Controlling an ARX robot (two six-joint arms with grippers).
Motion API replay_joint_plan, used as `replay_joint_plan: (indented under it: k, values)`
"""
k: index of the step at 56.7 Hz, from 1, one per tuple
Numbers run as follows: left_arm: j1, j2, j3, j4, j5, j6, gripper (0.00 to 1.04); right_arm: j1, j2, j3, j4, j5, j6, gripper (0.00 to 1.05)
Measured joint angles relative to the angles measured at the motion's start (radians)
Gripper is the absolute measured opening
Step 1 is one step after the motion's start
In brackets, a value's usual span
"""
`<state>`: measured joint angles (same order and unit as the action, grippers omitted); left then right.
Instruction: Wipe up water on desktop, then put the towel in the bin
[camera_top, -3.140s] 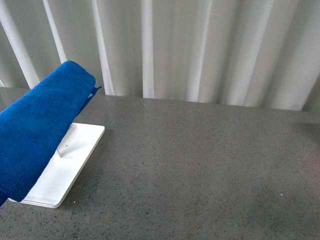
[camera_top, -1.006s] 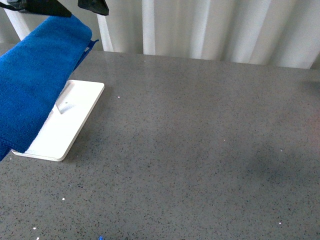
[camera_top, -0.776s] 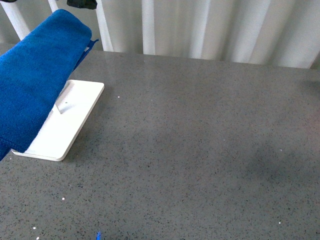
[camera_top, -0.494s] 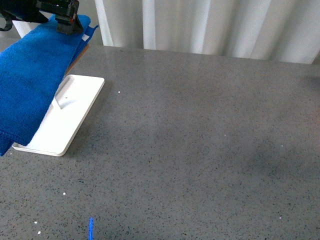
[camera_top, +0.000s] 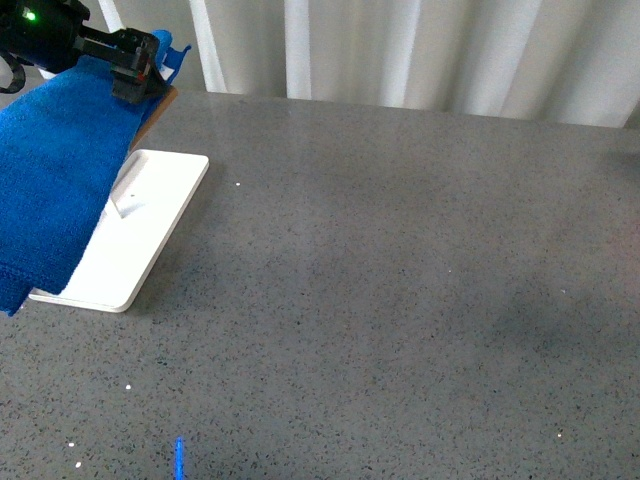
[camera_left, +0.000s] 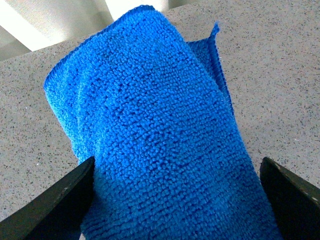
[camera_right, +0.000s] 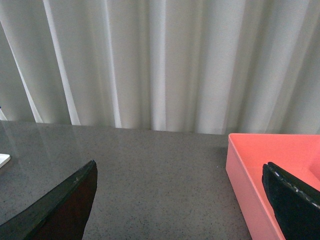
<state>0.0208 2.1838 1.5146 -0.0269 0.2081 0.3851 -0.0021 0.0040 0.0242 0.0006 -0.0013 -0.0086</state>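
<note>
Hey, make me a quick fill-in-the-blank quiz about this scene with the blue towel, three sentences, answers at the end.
1. The gripper straddling the towel is the robot's ____ one.
2. The towel lies partly over a flat ____ tray.
3. The pink bin shows only in the ____ wrist view.
Missing words: left, white, right.

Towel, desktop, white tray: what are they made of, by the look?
Towel: microfibre-type cloth, likely; dense fuzzy blue loops, stitched edge. Desktop: stone or stone-look composite, can't tell which; dark grey, fine speckles, smooth with faint sheen. Tray: probably plastic; plain white, smooth, rounded corners.
</note>
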Motion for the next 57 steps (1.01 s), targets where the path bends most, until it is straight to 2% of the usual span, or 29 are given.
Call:
replay_joint_plan:
  k: [4, 7, 18, 26, 30, 37, 57]
  values:
    - [-0.002, 0.000, -0.001, 0.004, -0.002, 0.003, 0.92, 0.000, 0.000, 0.000, 0.000, 0.000, 0.000, 0.98]
    - [-0.003, -0.001, -0.002, 0.006, -0.005, 0.003, 0.82, 0.000, 0.000, 0.000, 0.000, 0.000, 0.000, 0.98]
    - [-0.003, -0.011, -0.002, 0.006, -0.017, 0.003, 0.54, 0.000, 0.000, 0.000, 0.000, 0.000, 0.000, 0.98]
    - [-0.003, -0.033, -0.004, 0.006, -0.015, 0.002, 0.23, 0.000, 0.000, 0.000, 0.000, 0.000, 0.000, 0.98]
    - [-0.006, -0.045, -0.010, 0.005, 0.000, -0.003, 0.11, 0.000, 0.000, 0.000, 0.000, 0.000, 0.000, 0.98]
    - [-0.012, -0.065, -0.019, -0.005, 0.016, -0.016, 0.07, 0.000, 0.000, 0.000, 0.000, 0.000, 0.000, 0.98]
    - [-0.023, -0.217, -0.019, -0.028, 0.119, -0.098, 0.07, 0.000, 0.000, 0.000, 0.000, 0.000, 0.000, 0.98]
